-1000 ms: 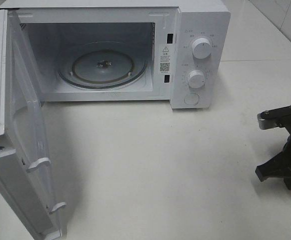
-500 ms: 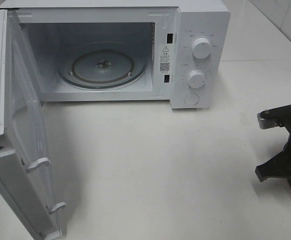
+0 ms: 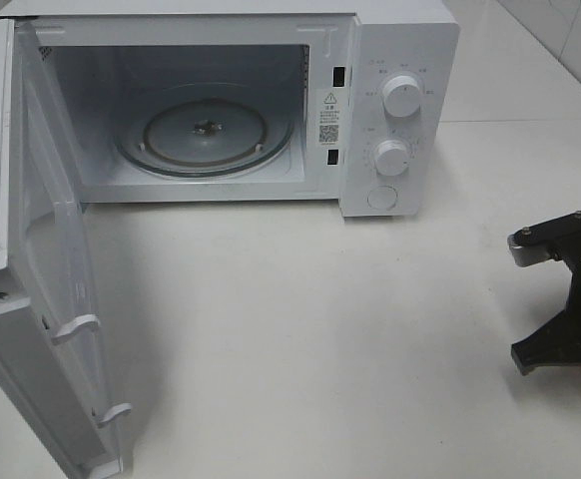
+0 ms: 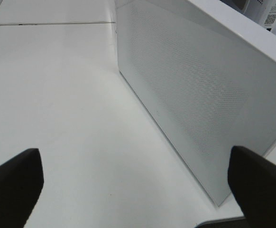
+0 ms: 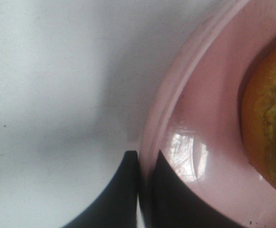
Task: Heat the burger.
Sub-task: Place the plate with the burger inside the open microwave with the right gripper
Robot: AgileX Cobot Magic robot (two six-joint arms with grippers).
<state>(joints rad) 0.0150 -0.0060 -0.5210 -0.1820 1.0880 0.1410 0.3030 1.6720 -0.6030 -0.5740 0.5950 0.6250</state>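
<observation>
Right gripper [image 5: 145, 155] clamped on pink plate [image 5: 202, 114] rim.
Burger [image 5: 271, 123] sits on plate, cut off by the edge; white table [image 5: 48, 85] beneath.

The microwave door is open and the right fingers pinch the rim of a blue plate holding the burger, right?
Not blue: the right wrist view shows a pink plate. The rest is right: door open, fingers pinching its rim, burger on it.

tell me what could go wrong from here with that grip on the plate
1. The right gripper pinches only the thin rim of the pink plate. Lifted from one edge, the plate could tilt or slip out.
2. The burger sits loose on it, so a tilt could slide it off.
3. The left gripper hangs open close to the microwave door. A nudge could swing the door across the opening.
</observation>
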